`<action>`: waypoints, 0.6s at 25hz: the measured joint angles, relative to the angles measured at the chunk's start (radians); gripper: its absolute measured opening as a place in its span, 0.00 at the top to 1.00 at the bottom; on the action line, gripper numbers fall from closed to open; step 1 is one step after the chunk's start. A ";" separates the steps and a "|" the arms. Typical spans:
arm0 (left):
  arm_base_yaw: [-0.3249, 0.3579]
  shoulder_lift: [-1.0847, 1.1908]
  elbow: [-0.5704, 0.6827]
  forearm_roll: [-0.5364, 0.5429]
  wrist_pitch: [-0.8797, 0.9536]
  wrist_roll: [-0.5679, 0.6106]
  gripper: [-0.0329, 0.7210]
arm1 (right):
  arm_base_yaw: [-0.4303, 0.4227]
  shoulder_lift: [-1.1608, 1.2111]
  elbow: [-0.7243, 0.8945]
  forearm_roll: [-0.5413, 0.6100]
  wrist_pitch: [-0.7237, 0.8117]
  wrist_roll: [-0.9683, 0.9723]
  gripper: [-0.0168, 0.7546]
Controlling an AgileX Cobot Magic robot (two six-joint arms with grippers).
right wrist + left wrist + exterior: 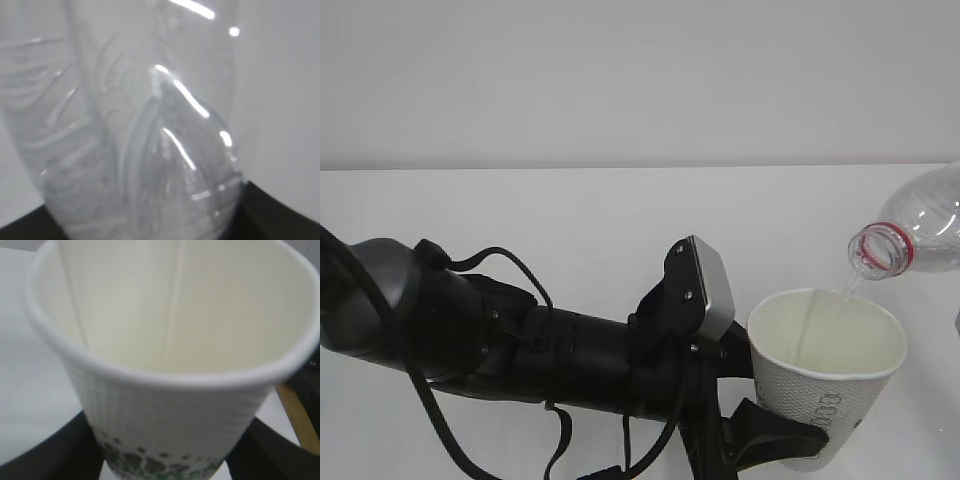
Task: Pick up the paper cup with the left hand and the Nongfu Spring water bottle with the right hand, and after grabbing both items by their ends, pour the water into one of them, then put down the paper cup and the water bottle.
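My left gripper [798, 446] is shut on the lower part of the paper cup [825, 380], which stands upright and lifted at the lower right. Its black fingers [47, 455] press both sides of the cup [170, 405], just below the dark grey logo. The Nongfu Spring water bottle [923, 232] is tilted in from the upper right, its red-ringed mouth just above the cup's far rim. A thin stream of water [849, 287] falls from the mouth into the cup. In the right wrist view my right gripper [150, 227] is shut on the clear ribbed bottle [140, 150], which fills the picture.
The white table [570, 210] runs back to a pale wall. My bulky black left arm [520, 340] with its grey camera block [708, 285] lies across the lower left. A brown strip [296, 417] shows beside the cup in the left wrist view.
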 joint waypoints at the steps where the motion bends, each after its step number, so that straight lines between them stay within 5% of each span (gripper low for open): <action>1: 0.000 0.000 0.000 0.000 0.000 0.000 0.30 | 0.000 0.000 0.000 0.000 0.000 0.000 0.43; 15: 0.000 0.001 0.000 0.001 0.002 0.000 0.30 | 0.000 0.000 0.000 0.000 0.000 0.000 0.43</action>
